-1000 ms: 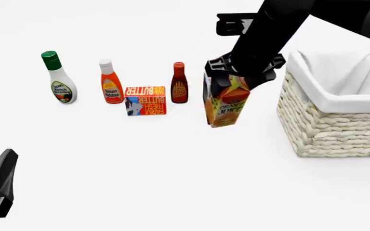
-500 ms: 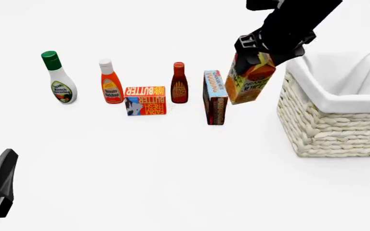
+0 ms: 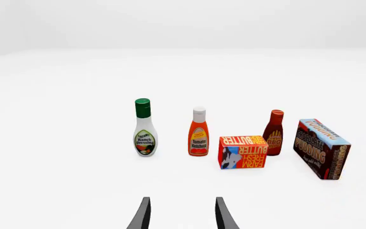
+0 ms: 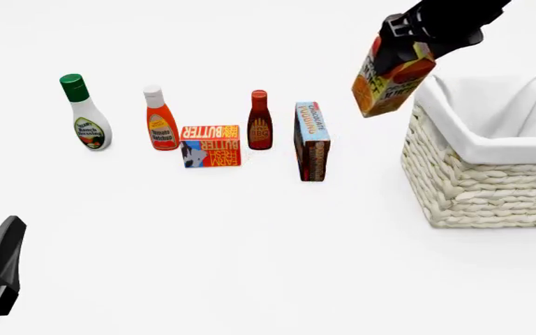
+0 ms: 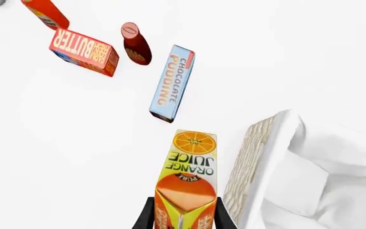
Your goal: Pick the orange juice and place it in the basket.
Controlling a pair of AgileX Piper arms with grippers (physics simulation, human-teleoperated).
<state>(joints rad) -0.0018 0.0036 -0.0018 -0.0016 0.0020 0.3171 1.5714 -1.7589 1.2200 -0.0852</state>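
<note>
**Carrying the carton toward the basket: clearance at the rim is the risk**

Hanging in the upper right of the front view, the orange juice [image 4: 391, 78] is off the table and tilted, its base swung toward the left of the frame. The right gripper [image 5: 184, 217] pinches it at the gabled top, one finger on each side. It sits just left of the basket [image 4: 477, 181], its lower end at about the level of the cloth-lined rim, not yet over the opening.

Risks, as judged from here:
- Bottom corner could catch the rim or the folded cloth if the arm moves sideways without more height; that could tip the basket or twist the carton in the grip.
- Grip is only at the top, and the carton already leans; a quick swing could let it slip out short of the basket.

Left gripper [image 3: 181, 214] is spread and idle at the lower left of the front view, well apart from the goods.

Change against a second ago: the carton was then low, in front of the pudding box [image 4: 312, 142] and hiding it. It is now higher and nearer the basket, and the box shows fully. Bottles and butter unmoved.
</note>
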